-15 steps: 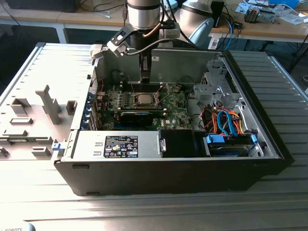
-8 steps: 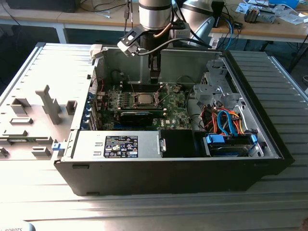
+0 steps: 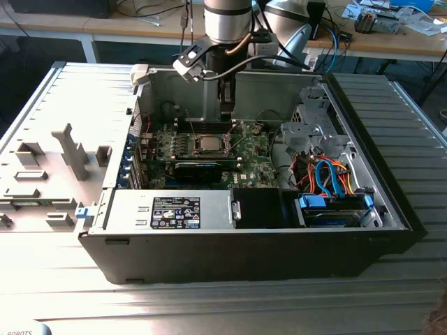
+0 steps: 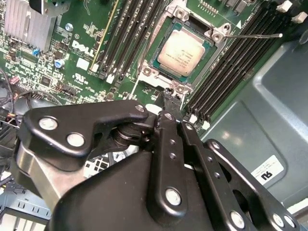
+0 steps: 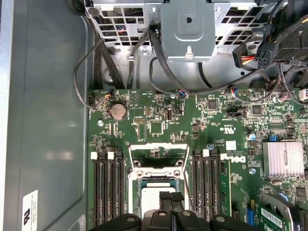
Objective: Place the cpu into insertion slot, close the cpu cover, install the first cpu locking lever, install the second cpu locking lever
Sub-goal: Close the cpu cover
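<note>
Setting: An open computer case (image 3: 244, 262) lies on its side on the ribbed worktop (image 3: 209, 307). The green board (image 5: 159, 110) therefore faces up, and the arm can reach it from above.

Arm: It comes straight down into the case, close to the far wall in the exterior view. This puts the tool over the middle of the board.

Tool: The tool (image 4: 171, 98) is clenched, its fingers pressed together with nothing between them. In the second wrist view its tip hangs just beside the edge of the socket, above the board. Closed like this it forms a narrow point, which I judge is better for nudging a thin part than for gripping one.

Chip: The cpu (image 4: 182, 50) lies flat in the insertion slot (image 4: 195, 23), silver top up and square with the rim. The placing step looks done.

Cover: In the first wrist view the cpu cover (image 5: 159, 146) is swung open and stands back from the slot, on the side toward the coin battery (image 5: 118, 111). The board shows through its window, and the chip below is uncovered.

Lever: One thin locking lever (image 4: 252, 34) sticks out free across the black memory slots (image 4: 231, 67). It is unlatched, which fits a cover that is not yet down.

Progress: By my reading, the first of the four steps is finished. The cover and both levers are not yet seated.

Care: The tool is very near the bare chip and the open frame, so there seems to be little room for sideways error.
</note>
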Available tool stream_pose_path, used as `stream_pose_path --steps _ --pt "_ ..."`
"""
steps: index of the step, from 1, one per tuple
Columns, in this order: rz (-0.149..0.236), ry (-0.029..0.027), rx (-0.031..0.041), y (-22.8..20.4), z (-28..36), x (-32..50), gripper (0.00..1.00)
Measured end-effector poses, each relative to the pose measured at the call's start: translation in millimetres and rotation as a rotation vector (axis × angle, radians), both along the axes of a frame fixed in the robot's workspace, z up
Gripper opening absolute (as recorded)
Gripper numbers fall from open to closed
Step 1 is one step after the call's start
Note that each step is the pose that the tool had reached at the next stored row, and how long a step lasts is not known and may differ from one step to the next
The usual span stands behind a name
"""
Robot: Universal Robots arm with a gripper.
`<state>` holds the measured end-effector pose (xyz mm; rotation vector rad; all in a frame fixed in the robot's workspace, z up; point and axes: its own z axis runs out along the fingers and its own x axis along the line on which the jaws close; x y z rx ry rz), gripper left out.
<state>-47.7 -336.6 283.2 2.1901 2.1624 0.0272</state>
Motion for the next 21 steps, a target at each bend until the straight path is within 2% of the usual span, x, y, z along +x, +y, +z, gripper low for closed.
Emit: stream_pose_path --steps 10,21 --pt "0.0 0.0006 0.0 0.0 -0.7 9.8 0.11" --pt "0.0 0.0008 -0.0001 0.0 -1.8 14.8 0.11"
